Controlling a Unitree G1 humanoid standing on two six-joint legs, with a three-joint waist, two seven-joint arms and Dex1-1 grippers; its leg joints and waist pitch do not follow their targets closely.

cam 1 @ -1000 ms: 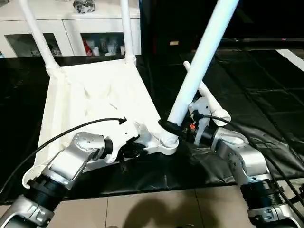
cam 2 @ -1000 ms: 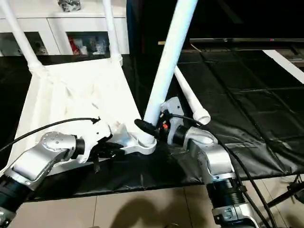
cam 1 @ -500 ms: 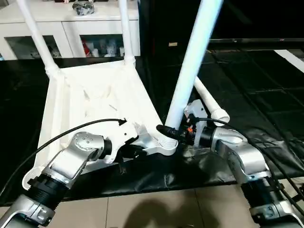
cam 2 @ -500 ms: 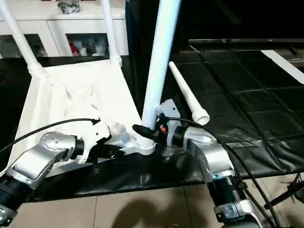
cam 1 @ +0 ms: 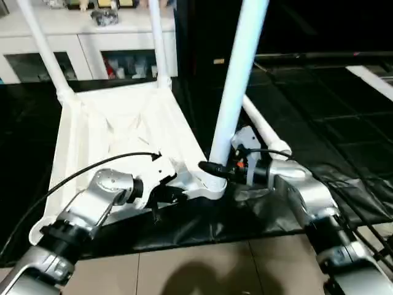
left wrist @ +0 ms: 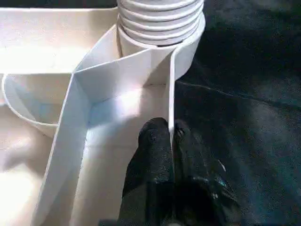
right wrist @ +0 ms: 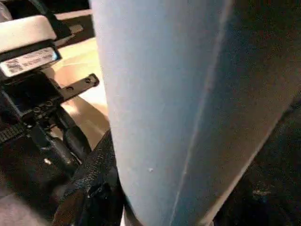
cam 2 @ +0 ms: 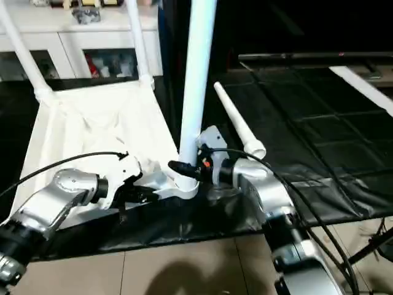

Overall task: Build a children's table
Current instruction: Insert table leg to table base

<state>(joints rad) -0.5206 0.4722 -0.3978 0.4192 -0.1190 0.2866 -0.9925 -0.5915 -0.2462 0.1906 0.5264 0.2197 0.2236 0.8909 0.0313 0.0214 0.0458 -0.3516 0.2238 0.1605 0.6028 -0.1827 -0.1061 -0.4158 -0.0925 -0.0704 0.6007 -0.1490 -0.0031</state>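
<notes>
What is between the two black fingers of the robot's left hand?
The thin white rim wall of the table top. In the left wrist view the left gripper pinches that wall, one finger on each side, just below the corner socket.

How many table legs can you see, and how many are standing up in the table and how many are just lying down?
Legs standing in the table top: 3, two at the far corners and one at a near corner.
Legs lying loose on the black mat: 1.
Total legs: 4.
</notes>
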